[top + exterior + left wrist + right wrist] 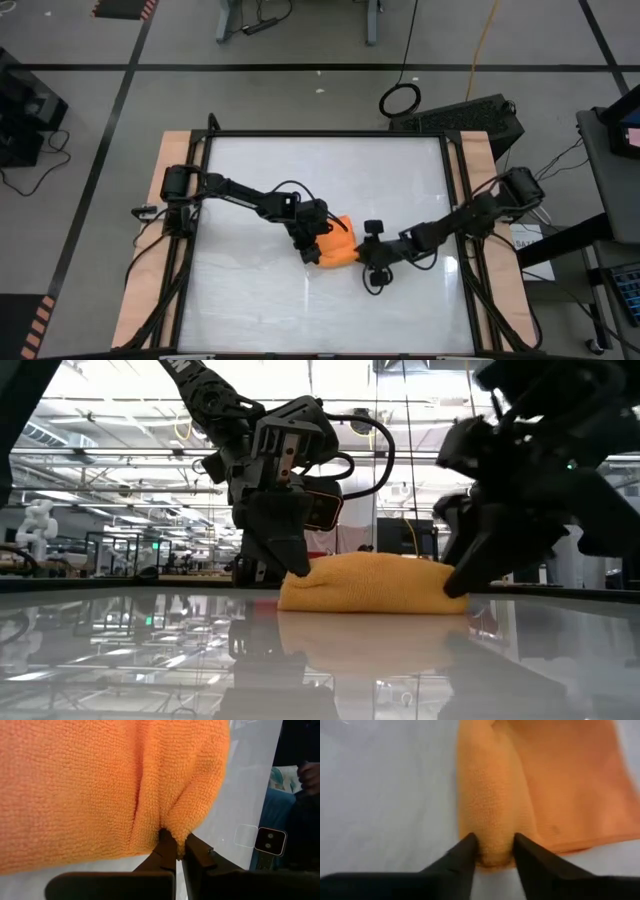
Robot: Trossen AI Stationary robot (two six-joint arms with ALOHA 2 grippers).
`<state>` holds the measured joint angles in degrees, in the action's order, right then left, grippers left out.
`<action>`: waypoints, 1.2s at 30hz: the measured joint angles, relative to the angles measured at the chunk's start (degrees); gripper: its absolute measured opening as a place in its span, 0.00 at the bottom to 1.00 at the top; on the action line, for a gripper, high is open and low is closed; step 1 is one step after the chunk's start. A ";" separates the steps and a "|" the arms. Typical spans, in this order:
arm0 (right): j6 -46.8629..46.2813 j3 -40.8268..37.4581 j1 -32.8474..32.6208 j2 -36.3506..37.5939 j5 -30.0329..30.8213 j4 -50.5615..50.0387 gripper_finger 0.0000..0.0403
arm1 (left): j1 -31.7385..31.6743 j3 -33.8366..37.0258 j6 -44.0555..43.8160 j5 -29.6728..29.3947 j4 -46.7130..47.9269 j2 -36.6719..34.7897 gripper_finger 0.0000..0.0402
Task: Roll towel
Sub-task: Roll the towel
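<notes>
Light: bright, from ceiling fixtures (300, 380) in the low view.
Glare: the glossy table (150, 660) mirrors the lamps and arms.
Blur: the right wrist view is soft throughout.
Silhouettes: arms dark against the backlit room.

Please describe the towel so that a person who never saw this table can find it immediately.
Look at the white table with wooden side rails, near its middle, where the two dark arms meet. The towel lies there as a small bunched roll, pinched at one end by the left gripper and with the right gripper closing around the other. It is the only bright orange thing.
</notes>
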<state>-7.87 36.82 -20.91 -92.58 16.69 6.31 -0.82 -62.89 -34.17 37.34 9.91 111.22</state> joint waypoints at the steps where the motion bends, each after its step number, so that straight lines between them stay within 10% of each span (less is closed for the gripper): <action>1: -0.93 0.00 0.59 -0.16 -1.65 0.00 0.28 | 0.00 0.00 0.00 0.00 0.00 0.00 0.02; 6: -4.99 0.02 4.10 -0.21 -11.70 0.43 0.04 | 0.00 0.00 -0.02 0.07 0.06 0.00 0.02; 18: -21.39 0.09 11.58 -0.21 -39.85 0.74 0.01 | 0.13 -0.13 -2.75 3.63 -0.58 0.00 0.03; 29: -29.21 0.07 15.49 -0.21 -44.28 0.62 0.01 | 2.34 -0.13 0.03 2.55 -0.17 0.00 0.05; 36: -31.13 -0.07 16.24 -0.30 -46.17 -0.49 0.01 | 3.04 -0.74 3.32 -1.31 0.48 0.06 0.28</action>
<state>-39.01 36.75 -4.67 -92.88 -29.48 5.82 2.22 -63.63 -30.85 36.03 10.39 111.28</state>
